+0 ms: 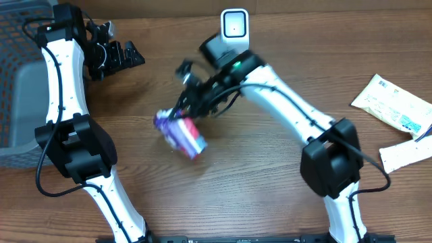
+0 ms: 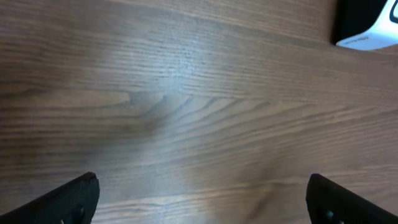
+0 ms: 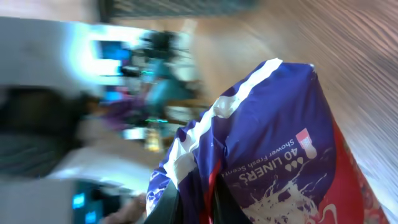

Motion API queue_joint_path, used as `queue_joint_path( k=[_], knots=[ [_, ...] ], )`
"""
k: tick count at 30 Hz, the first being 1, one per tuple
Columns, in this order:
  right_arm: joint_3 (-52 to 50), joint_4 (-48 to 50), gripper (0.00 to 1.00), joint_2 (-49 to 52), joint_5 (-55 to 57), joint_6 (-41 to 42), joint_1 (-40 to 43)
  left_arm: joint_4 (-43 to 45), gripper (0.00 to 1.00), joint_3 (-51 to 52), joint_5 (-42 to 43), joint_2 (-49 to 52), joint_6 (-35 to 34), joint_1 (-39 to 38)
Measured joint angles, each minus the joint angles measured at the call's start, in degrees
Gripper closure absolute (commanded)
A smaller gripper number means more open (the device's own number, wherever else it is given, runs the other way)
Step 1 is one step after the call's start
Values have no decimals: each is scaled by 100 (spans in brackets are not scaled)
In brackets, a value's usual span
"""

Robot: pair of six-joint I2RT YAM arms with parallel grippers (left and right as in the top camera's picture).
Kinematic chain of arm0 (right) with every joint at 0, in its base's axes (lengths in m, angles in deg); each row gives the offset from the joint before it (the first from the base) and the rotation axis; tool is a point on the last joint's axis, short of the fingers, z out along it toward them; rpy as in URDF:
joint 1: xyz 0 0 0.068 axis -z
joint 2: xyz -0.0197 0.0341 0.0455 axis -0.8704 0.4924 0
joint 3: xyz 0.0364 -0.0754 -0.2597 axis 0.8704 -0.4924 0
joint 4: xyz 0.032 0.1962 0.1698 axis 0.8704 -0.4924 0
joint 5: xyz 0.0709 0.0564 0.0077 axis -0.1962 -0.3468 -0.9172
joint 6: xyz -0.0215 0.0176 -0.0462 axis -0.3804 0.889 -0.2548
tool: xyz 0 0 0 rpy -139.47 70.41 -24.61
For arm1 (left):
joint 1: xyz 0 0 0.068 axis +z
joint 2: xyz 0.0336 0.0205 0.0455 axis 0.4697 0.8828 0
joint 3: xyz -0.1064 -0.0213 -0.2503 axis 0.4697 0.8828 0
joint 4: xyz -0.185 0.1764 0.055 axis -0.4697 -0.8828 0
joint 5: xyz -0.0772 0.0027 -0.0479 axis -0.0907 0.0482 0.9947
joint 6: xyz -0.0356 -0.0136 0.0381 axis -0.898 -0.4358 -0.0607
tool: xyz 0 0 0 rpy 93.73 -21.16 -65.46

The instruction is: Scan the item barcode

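The item is a soft purple, white and red pack [image 1: 182, 133] of liners, lifted over the middle of the table. My right gripper [image 1: 178, 115] is shut on its upper edge. In the right wrist view the pack [image 3: 280, 149] fills much of the right half of the frame and a fold of it is pinched in my gripper [image 3: 198, 205], between the dark fingers [image 3: 177, 208]. No barcode shows on the visible face. A white scanner [image 1: 234, 25] stands at the back, beyond the pack. My left gripper [image 1: 125, 55] is open at the back left, and in its wrist view it [image 2: 202, 196] hangs over bare wood.
A grey mesh basket [image 1: 17, 101] sits at the left edge. Two white packets [image 1: 391, 101] [image 1: 405, 152] lie at the far right. A white and black object [image 2: 370, 34] shows at the top right of the left wrist view.
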Motion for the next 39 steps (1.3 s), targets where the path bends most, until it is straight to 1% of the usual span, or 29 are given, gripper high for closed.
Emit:
queue_joint_path(
  k=[4, 7, 10, 13, 21, 25, 28, 29, 30, 32, 34, 37, 39],
  knots=[
    [0, 411, 96, 225, -988, -55, 603, -155, 0, 0, -4, 0, -96, 0],
    [0, 446, 96, 546, -1381, -81, 925, -247, 0, 0, -15, 0, -179, 0],
    [-39, 446, 96, 986, -1622, -92, 1049, -341, 0, 0, -17, 0, -232, -2],
    [-249, 361, 96, 1266, -1714, -94, 1003, -415, 0, 0, -17, 0, -273, 0],
    [-1032, 442, 96, 1357, -1770, -363, 793, -444, 0, 0, -17, 0, -306, -2],
    [-1484, 527, 96, 1357, -1082, -389, 796, -446, 0, 0, -17, 0, -306, -2],
    [-1582, 538, 93, 1342, -382, -348, 852, -446, 0, 0, -17, 0, -306, -2],
    [-1582, 551, 90, 1333, -332, -345, 857, -446, 0, 0, -17, 0, -306, -2],
    [-1582, 592, 79, 1307, -164, -345, 885, -446, 0, 0, -17, 0, -306, 0],
    [-1582, 730, 52, 1259, 321, -367, 951, -446, 0, 0, -17, 0, -306, -2],
    [-1602, 778, 31, 1261, 1008, -341, 981, -446, 0, 0, -20, 0, -306, -2],
    [-1578, 772, 0, 1139, 1239, -369, 981, -446, 0, 0, -39, 0, -306, -2],
    [-1530, 800, 0, 986, 1534, -387, 925, -446, 0, 0, -83, 0, -306, -2]
  ],
)
